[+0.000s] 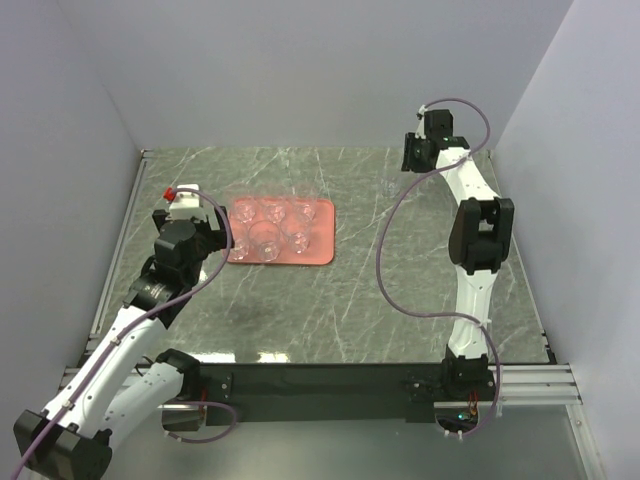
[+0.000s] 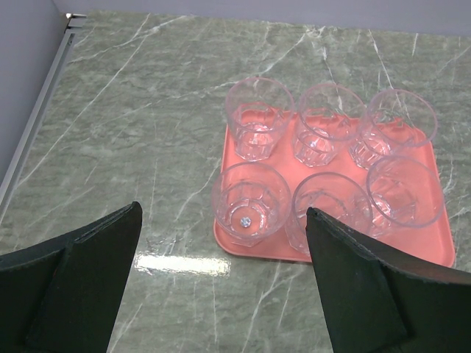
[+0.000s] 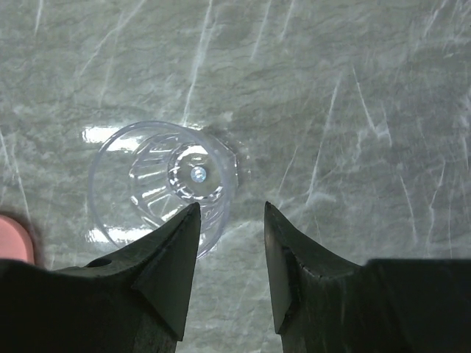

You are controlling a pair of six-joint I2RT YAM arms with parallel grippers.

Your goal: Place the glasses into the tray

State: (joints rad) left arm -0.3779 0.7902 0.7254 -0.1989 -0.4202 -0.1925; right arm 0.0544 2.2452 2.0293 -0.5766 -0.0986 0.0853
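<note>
The salmon-pink tray (image 1: 318, 256) lies left of centre on the marble table and holds several clear glasses (image 1: 265, 237), standing upright in two rows in the left wrist view (image 2: 257, 125). My left gripper (image 2: 222, 209) hangs wide open over bare table just off the tray's left edge, holding nothing. One more clear glass (image 3: 165, 184) stands on the table in the right wrist view. My right gripper (image 3: 232, 206) is above it, partly open and empty. Its left fingertip overlaps the glass's rim and the gap sits just right of the glass. In the top view that gripper (image 1: 416, 155) is at the far right.
A pink corner, apparently of the tray (image 3: 13, 239), shows at the left edge of the right wrist view. A metal rail (image 2: 40, 103) runs along the table's left side. A white part with a red tip (image 1: 178, 193) sits on the left arm.
</note>
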